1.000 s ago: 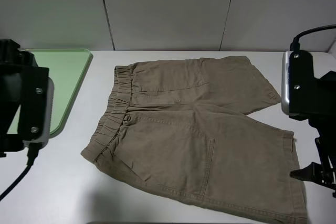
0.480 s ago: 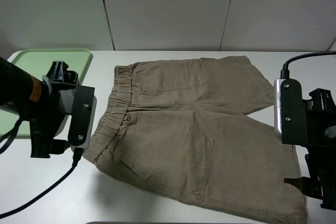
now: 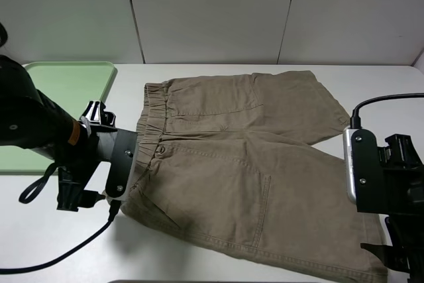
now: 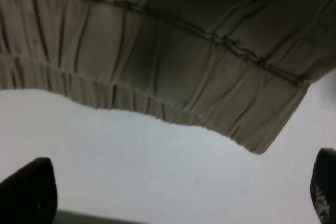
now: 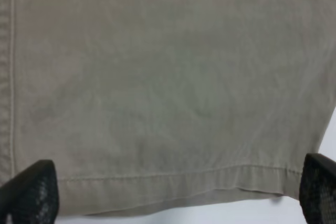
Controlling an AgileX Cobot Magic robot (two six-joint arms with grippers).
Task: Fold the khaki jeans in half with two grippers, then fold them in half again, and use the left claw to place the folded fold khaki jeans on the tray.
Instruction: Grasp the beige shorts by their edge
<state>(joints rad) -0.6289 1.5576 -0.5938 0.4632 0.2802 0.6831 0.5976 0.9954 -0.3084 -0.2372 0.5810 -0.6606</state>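
Observation:
The khaki jeans (image 3: 238, 170) lie flat and unfolded on the white table, waistband to the left, legs to the right. My left gripper (image 3: 89, 197) hangs low at the near left corner of the waistband. In the left wrist view it (image 4: 176, 192) is open and empty, and the gathered waistband (image 4: 173, 66) lies just beyond its fingertips (image 4: 26, 192). My right gripper (image 3: 391, 260) is low over the near leg's hem. In the right wrist view it (image 5: 173, 195) is open, and the hem (image 5: 157, 182) spans between its fingertips (image 5: 29, 192). The pale green tray (image 3: 66, 91) lies at the far left.
A grey panelled wall (image 3: 212, 11) stands behind the table. The left arm's black cable (image 3: 53, 256) trails across the near left of the table. Bare white table (image 3: 377, 91) shows to the right of the far leg.
My left gripper moved right and down, from over the tray side to the waistband corner. My right gripper moved lower and slightly left over the near leg's hem. The shorts have not moved.

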